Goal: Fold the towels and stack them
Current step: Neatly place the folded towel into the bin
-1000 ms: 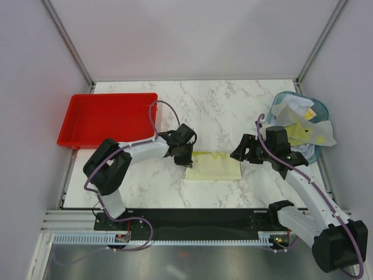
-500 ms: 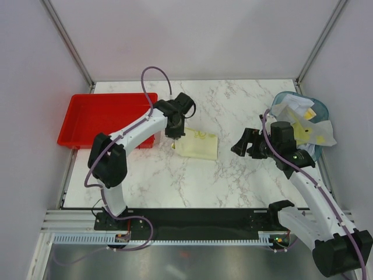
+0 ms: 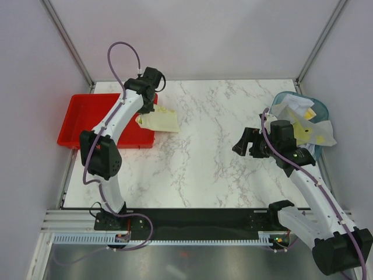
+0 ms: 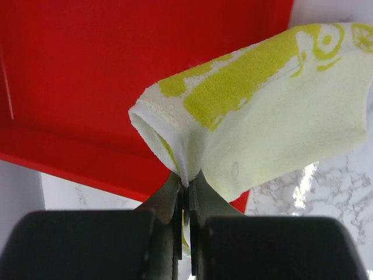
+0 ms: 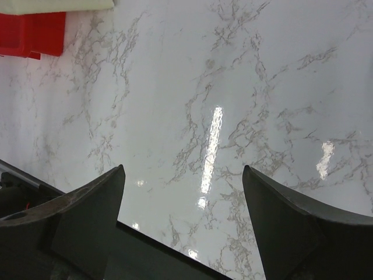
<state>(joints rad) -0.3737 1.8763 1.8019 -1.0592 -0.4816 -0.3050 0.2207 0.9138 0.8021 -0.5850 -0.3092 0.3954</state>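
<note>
A folded pale yellow towel (image 3: pixel 158 121) with yellow marks hangs over the right edge of the red tray (image 3: pixel 96 119). My left gripper (image 3: pixel 141 116) is shut on the towel's left end. In the left wrist view the jaws (image 4: pixel 187 178) pinch a fold of this towel (image 4: pixel 274 116), with the red tray (image 4: pixel 105 70) beneath. More towels (image 3: pixel 303 125), white and yellow, lie heaped in the teal basket (image 3: pixel 284 96) at the right. My right gripper (image 3: pixel 242 143) stands open and empty over bare marble, just left of the basket. Its wrist view shows the gripper (image 5: pixel 182 170) holding nothing.
The marble table (image 3: pixel 215 163) stretches between the tray and the basket. The enclosure's walls and metal posts bound the back and sides. The right wrist view catches the towel's edge (image 5: pixel 52 4) and a tray corner (image 5: pixel 32 35) far off.
My left arm has swung the folded towel from the table's middle up and left to the tray's right edge. The right gripper has opened wider and barely moved.
</note>
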